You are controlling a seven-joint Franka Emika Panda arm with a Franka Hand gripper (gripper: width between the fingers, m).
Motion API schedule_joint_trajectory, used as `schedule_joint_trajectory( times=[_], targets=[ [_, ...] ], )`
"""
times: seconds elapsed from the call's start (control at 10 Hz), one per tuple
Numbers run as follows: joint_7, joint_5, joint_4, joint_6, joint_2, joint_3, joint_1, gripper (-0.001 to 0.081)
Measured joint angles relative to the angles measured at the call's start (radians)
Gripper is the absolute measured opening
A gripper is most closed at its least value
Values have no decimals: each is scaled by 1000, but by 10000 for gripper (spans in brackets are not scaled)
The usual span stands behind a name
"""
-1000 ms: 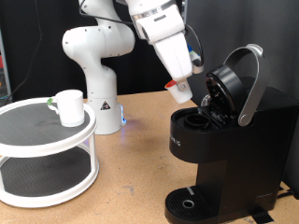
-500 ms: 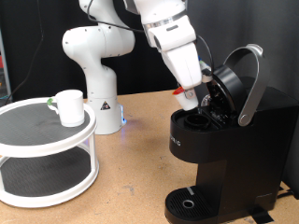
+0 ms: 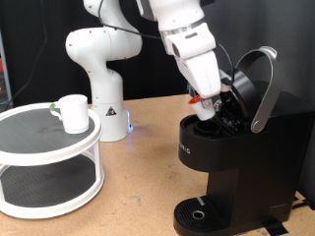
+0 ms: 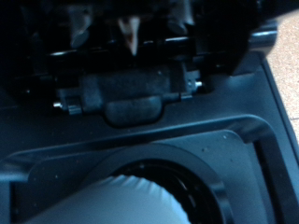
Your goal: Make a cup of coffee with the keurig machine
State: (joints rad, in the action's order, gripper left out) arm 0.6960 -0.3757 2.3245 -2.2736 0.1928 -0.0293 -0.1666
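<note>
The black keurig machine [image 3: 231, 162] stands at the exterior view's right with its grey-handled lid [image 3: 259, 87] raised. My gripper [image 3: 204, 104] is shut on a small white pod with a red top [image 3: 205, 111] and holds it at the mouth of the open pod chamber. In the wrist view the pod [image 4: 121, 201] sits just above the round chamber [image 4: 201, 177]; the fingers do not show there. The white cup [image 3: 72, 111] stands on the top shelf of a round stand at the exterior view's left, far from the gripper.
The white two-tier round stand [image 3: 39, 182] fills the exterior view's lower left. The white robot base [image 3: 103, 79] stands behind it on the wooden table [image 3: 138, 187]. The machine's round drip tray [image 3: 202, 214] holds nothing.
My gripper has moved to the exterior view's right and down with the pod, from beside the open lid to the mouth of the pod chamber. The cup has not moved.
</note>
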Motion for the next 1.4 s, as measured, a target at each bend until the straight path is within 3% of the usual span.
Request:
schedule_joint_trajectory(
  times=[0.5, 1.4],
  targets=[
    [0, 1, 2, -47, -43, 14, 0, 431],
    [-20, 51, -24, -54, -96, 21, 0, 431]
  ],
)
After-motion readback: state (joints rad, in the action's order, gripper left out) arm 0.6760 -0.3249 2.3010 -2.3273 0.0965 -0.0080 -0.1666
